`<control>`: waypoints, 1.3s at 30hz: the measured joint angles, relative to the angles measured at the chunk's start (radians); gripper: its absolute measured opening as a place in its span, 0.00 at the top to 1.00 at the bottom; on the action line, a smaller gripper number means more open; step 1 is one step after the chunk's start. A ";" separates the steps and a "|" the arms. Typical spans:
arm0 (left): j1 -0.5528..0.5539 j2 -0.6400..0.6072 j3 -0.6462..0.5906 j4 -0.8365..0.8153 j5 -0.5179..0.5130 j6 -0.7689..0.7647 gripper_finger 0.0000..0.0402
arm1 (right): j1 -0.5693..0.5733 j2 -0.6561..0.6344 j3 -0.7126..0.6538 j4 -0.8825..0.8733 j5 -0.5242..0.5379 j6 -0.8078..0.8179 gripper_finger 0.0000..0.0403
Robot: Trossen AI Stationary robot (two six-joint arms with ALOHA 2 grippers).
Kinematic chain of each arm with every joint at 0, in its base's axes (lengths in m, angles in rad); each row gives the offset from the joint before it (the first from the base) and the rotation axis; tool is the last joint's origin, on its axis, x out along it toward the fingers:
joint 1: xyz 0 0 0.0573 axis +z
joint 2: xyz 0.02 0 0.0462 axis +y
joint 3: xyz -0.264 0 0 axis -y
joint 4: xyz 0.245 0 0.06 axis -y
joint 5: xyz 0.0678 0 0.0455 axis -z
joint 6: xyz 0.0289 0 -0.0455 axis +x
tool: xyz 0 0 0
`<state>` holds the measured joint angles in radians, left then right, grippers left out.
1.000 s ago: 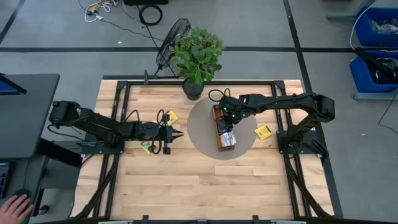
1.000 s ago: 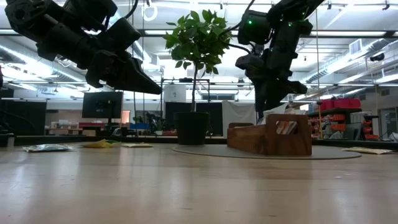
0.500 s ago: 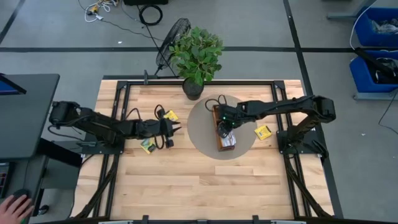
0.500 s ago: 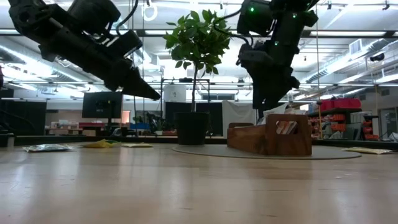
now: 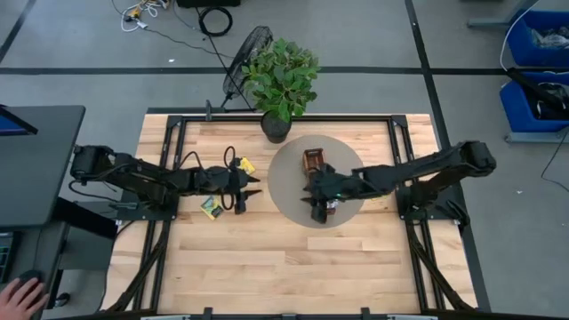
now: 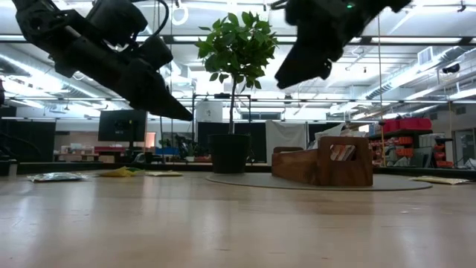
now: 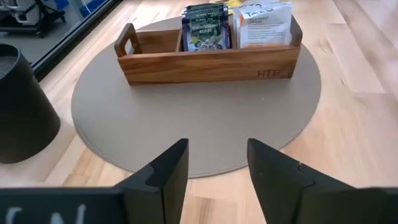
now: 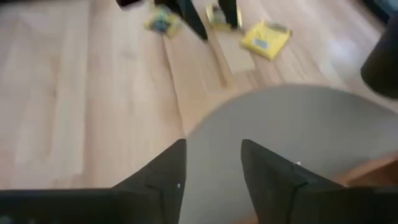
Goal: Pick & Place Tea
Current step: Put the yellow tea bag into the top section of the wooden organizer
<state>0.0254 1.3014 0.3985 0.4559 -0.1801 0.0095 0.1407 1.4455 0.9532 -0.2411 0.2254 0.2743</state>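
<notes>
The tea shows as small flat sachets. Green-and-black ones [image 7: 205, 25] and orange-and-white ones [image 7: 264, 23] stand upright in the wooden tray [image 5: 315, 160] on the round grey mat [image 5: 289, 191]. A yellow sachet [image 5: 246, 165] and a green-and-black one [image 5: 211, 207] lie flat on the table by my left gripper [image 5: 255, 187]. That gripper hovers open and empty [image 7: 217, 146], left of the mat and pointing at the tray. My right gripper [image 5: 308, 188] hangs open and empty [image 8: 211, 146] over the mat, above the tray's near end and well clear of it [image 6: 290, 74].
A potted plant [image 5: 280, 80] stands at the table's far edge behind the mat. Another sachet [image 6: 439, 179] lies flat on the table to the right of the tray. Bare wooden tabletop [image 5: 284, 267] fills the near half. A person's hand [image 5: 20, 298] shows off the table at the near left.
My right gripper has risen off the tray and swung toward the table's near edge, rolling about its own line; it now points left across the mat. My left gripper has opened and turned slightly toward the far edge. The sachets on the table have not moved.
</notes>
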 joint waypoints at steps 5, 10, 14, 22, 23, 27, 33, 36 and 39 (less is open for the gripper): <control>0.000 0.000 0.000 -0.001 -0.001 -0.013 0.60 | 0.038 -0.159 -0.159 0.092 0.039 0.032 0.65; 0.000 0.000 0.000 -0.001 -0.002 -0.017 0.60 | 0.071 -0.357 -0.281 0.087 0.118 0.135 0.67; 0.000 0.000 0.000 0.001 -0.002 -0.017 0.60 | 0.100 -0.490 -0.339 0.030 0.117 0.221 0.67; 0.000 0.000 0.000 -0.005 -0.002 -0.016 0.60 | 0.108 -0.624 -0.347 -0.434 0.150 0.619 0.67; 0.000 0.000 0.000 -0.005 -0.002 -0.017 0.60 | 0.105 -0.626 -0.347 -0.490 0.147 0.667 0.67; 0.000 0.000 0.000 -0.005 -0.002 -0.016 0.60 | 0.076 -0.621 -0.348 -0.661 0.115 0.829 0.67; 0.000 0.000 0.000 -0.005 -0.002 -0.015 0.60 | 0.019 -0.551 -0.348 -0.769 0.123 0.862 0.67; 0.000 0.000 0.000 -0.005 -0.002 -0.014 0.60 | -0.010 -0.496 -0.348 -0.770 0.105 0.828 0.67; 0.000 0.000 0.000 -0.005 -0.002 -0.014 0.60 | -0.039 -0.424 -0.348 -0.788 0.070 0.807 0.67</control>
<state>0.0254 1.3014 0.3985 0.4511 -0.1818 -0.0044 0.1013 1.0215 0.6056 -1.0295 0.2954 1.0809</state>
